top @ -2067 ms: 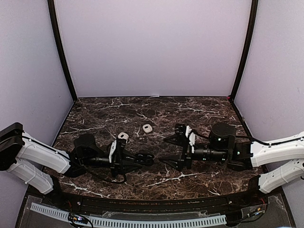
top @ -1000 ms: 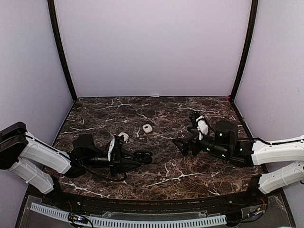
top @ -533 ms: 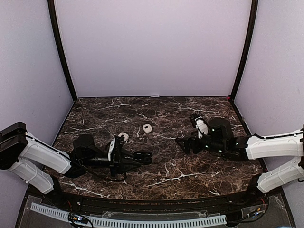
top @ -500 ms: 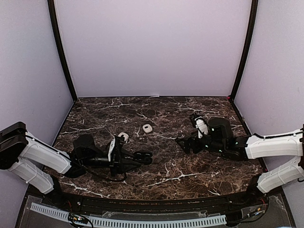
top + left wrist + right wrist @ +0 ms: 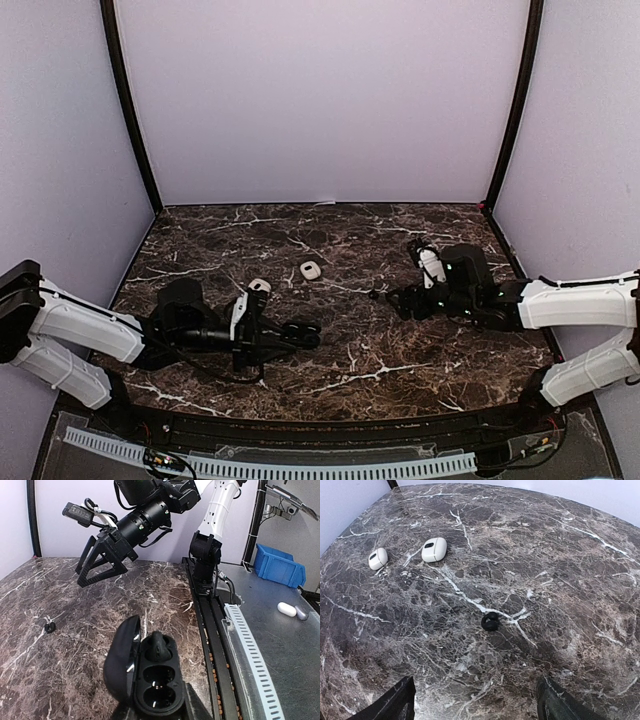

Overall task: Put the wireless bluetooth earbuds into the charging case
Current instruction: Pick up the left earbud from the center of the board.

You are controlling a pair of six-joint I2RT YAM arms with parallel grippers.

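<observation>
The dark marbled surface [image 5: 330, 235] carries everything. The left gripper [image 5: 285, 333] is clamped tight on a black charging case [image 5: 145, 680] and holds it clear of the surface with its lid swung open. The right gripper [image 5: 101, 576] stands wide apart with nothing between its fingers, tilted down toward the surface off to the case's right.

Two white cases lie closed on the surface behind the black case: the larger one [image 5: 434, 549] straight back from it, the smaller one [image 5: 378, 558] back and to the left. They are near each other but not touching. Each bears a small dark mark, too small to read.

One black earbud [image 5: 159, 647] sits in the case's far socket, while the near socket shows only its bare contacts. A second black earbud [image 5: 490, 621] lies loose on the surface, to the right of the case and a little further back, just ahead of the right gripper's fingertips [image 5: 395, 702] and roughly centred between them, touching neither.

Only the left wrist view shows the inside of the case, and a blue bin [image 5: 279, 565] on a grey bench beyond the surface's edge. Both wrist views show the loose earbud's rounded shape. From above it is a mere speck.
</observation>
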